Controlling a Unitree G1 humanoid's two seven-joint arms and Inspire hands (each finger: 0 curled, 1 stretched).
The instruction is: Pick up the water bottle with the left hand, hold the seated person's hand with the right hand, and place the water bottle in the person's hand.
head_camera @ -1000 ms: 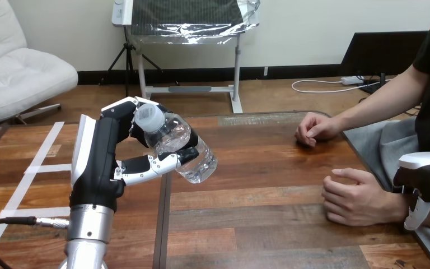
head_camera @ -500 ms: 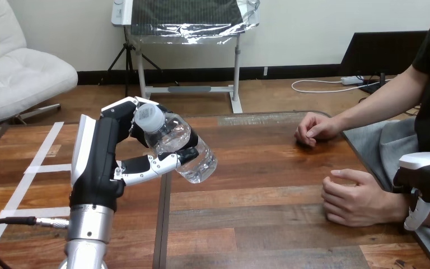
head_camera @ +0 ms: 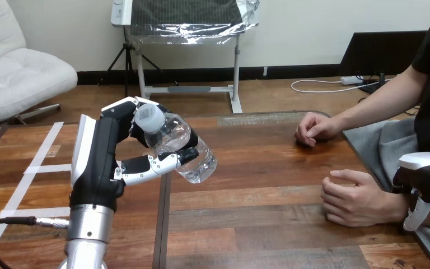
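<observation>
The water bottle is held up over the left half of the tabletop, clear of the wood and tilted, with its white cap toward the far left corner and its base toward the right. It is clasped by the left hand, whose fingers are wrapped behind the bottle while the thumb is laid across the near side of its body. At the right edge of the tabletop the right hand is seen just beside the wrist of the person's nearer hand — whether that wrist is actually gripped cannot be told. The nearer hand is rested on the wood near the right edge, loosely curled rather than opened upward; the person's farther hand is laid as a loose fist near the far right corner. The pick-up is judged done, the hand-over not yet. Several faults could be met from here: the smooth, slanted bottle could be let slip through the clasp while it is carried across the tabletop, and — if the nearer hand is not turned and opened first — the bottle could be set against closed knuckles, released there and sent rolling off the right edge. The right arm could also be struck if the approach is made too low.
</observation>
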